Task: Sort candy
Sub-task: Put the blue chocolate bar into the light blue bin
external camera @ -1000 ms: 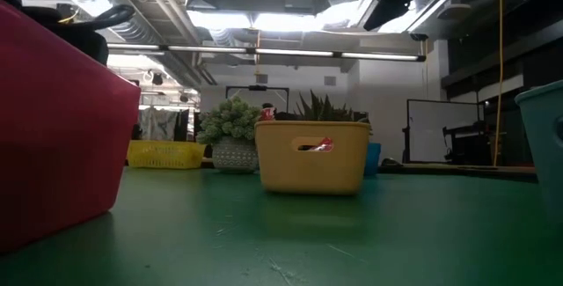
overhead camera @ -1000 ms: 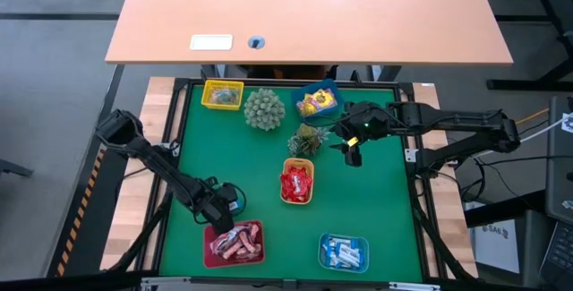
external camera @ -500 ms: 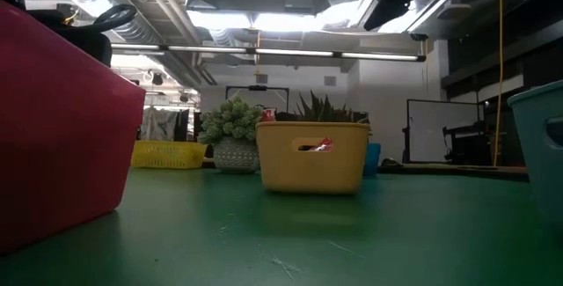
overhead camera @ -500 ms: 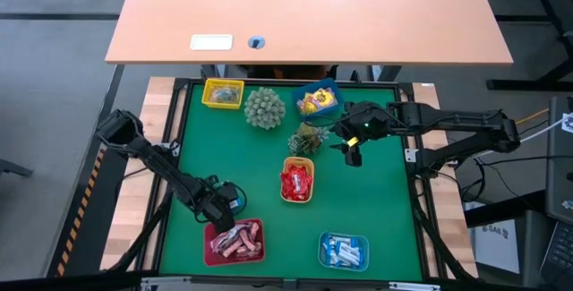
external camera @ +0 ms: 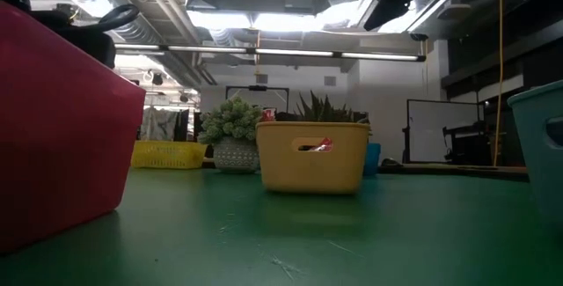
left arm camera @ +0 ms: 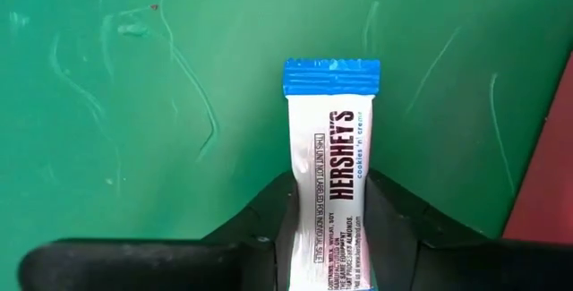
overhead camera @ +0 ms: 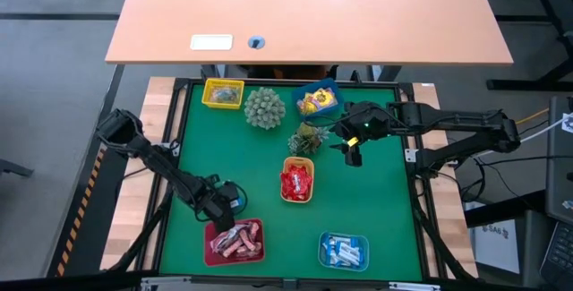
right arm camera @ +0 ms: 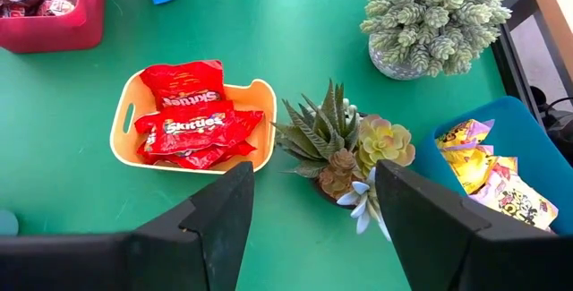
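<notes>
At the left of the green table (overhead camera: 376,210), the left gripper (overhead camera: 224,221) hangs just above the near-left corner of the mat, beside the red tray (overhead camera: 235,243) of brown-pink sweets. Its fingers (left arm camera: 269,215) are clamped on a blue-and-white candy (left arm camera: 330,166), which sticks out past the fingertips over bare mat; from overhead this sweet is too small to make out. Toward the middle, an orange tray (right arm camera: 192,118) holds red packets, with a small succulent (right arm camera: 336,148) just beside it and a spiky green ball plant (right arm camera: 436,13) farther back. At the right, the right gripper (overhead camera: 352,154) hovers near the succulent with its fingers (right arm camera: 210,215) spread apart and holding nothing. A blue tray (right arm camera: 483,170) holds yellow sweets.
</notes>
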Action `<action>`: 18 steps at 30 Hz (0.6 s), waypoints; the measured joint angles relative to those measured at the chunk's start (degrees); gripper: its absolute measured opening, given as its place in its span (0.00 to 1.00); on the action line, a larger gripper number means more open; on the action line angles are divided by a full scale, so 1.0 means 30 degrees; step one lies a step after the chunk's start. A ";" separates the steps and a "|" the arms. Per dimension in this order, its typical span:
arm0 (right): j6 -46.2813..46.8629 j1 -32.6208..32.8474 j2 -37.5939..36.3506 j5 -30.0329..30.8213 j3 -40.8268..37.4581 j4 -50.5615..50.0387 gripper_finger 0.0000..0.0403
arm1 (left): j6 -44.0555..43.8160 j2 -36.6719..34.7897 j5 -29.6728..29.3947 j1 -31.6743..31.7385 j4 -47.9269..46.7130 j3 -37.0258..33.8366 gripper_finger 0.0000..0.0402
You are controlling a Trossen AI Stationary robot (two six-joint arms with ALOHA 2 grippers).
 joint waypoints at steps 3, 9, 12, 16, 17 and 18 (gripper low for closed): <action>0.0000 0.0000 0.0000 0.0005 0.0000 0.0000 0.58 | 0.0027 -0.0007 0.0187 0.0273 0.0190 0.0000 0.23; 0.0000 0.0000 0.0000 0.0002 0.0000 0.0002 0.58 | 0.0006 -0.0007 0.0588 0.1014 0.0416 0.0000 0.22; 0.0000 0.0000 0.0000 0.0005 0.0000 0.0003 0.58 | -0.0016 0.0000 0.0642 0.1426 0.0634 0.0000 0.22; 0.0000 0.0000 0.0000 0.0005 0.0000 0.0005 0.58 | -0.0022 0.0022 0.0484 0.1865 0.0991 0.0000 0.22; 0.0000 0.0000 0.0000 0.0005 0.0000 -0.0002 0.58 | 0.0017 0.0022 0.0406 0.1955 0.1151 0.0000 0.22; 0.0000 0.0000 0.0000 0.0005 0.0000 0.0005 0.58 | 0.0102 0.0036 0.0333 0.2056 0.1308 -0.0002 0.22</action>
